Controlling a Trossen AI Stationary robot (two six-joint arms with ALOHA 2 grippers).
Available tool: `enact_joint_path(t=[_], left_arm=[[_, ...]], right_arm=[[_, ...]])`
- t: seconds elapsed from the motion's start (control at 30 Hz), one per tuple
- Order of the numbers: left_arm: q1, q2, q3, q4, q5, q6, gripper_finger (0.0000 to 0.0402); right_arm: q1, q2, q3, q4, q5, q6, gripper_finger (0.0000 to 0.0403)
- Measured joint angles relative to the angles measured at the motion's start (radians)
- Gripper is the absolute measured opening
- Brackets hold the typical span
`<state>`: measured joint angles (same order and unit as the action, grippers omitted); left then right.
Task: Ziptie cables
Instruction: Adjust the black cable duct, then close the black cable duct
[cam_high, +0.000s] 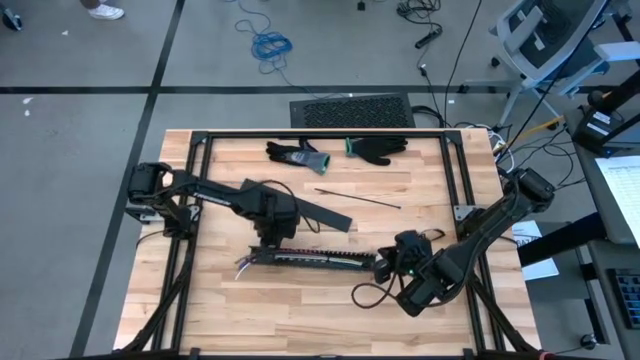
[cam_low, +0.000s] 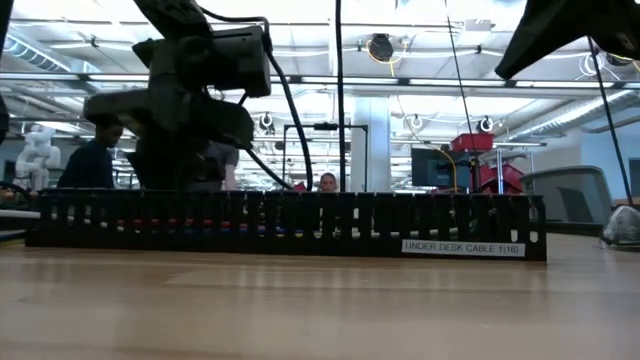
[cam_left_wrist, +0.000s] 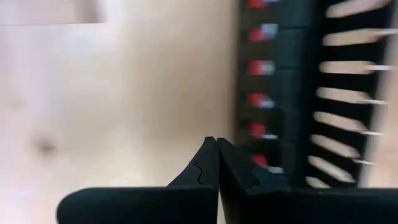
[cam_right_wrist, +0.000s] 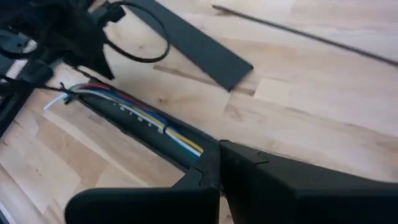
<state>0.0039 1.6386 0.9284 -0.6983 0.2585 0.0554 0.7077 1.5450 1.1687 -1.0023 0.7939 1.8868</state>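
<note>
The cables (cam_right_wrist: 127, 106), red, yellow, blue and white wires, lie along the inside of a long black slotted duct (cam_high: 320, 259) on the table, and their ends stick out of its left end (cam_high: 242, 264). My left gripper (cam_left_wrist: 217, 146) is shut and points down. It hangs just beyond the duct's far side, near its left part, with nothing between its fingers. My right gripper (cam_right_wrist: 217, 158) is shut at the duct's right end (cam_high: 385, 262). A thin black zip tie (cam_high: 357, 197) lies flat on the table beyond the duct. My right gripper's shut fingertips stand over the duct's right end (cam_right_wrist: 202, 152), slanting down from the table's right. They do not touch it.
A flat black lid strip (cam_high: 322, 213) lies slantwise on the table between the duct and the zip tie. Two dark gloves (cam_high: 297, 153) (cam_high: 378, 148) lie near the far edge. A black frame (cam_high: 455, 170) borders the table. People show in the room behind (cam_low: 90, 165).
</note>
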Motion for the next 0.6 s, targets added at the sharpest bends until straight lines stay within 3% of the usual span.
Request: enact_joint_path(t=[0.13,0.23,0.5,0.6], left_arm=[[0.022,-0.019,0.009,-0.029,-0.101,-0.018,0.0000],[0.069,-0.109,0.046,-0.054,-0.138,0.026,0.0000],[0.219,-0.583,0.147,-0.007,-0.164,-0.027,0.0000],[0.247,-0.762,0.149,0.055,-0.221,-0.083,0.0000]], right_arm=[[-0.008,-0.003,0.000,0.002,0.018,-0.037,0.0000],[-0.026,-0.003,0.000,0.000,0.019,-0.106,0.0001],[-0.172,-0.008,0.017,0.008,0.096,-0.464,0.0003],[-0.284,-0.019,0.079,0.090,0.174,-0.735,0.0003]])
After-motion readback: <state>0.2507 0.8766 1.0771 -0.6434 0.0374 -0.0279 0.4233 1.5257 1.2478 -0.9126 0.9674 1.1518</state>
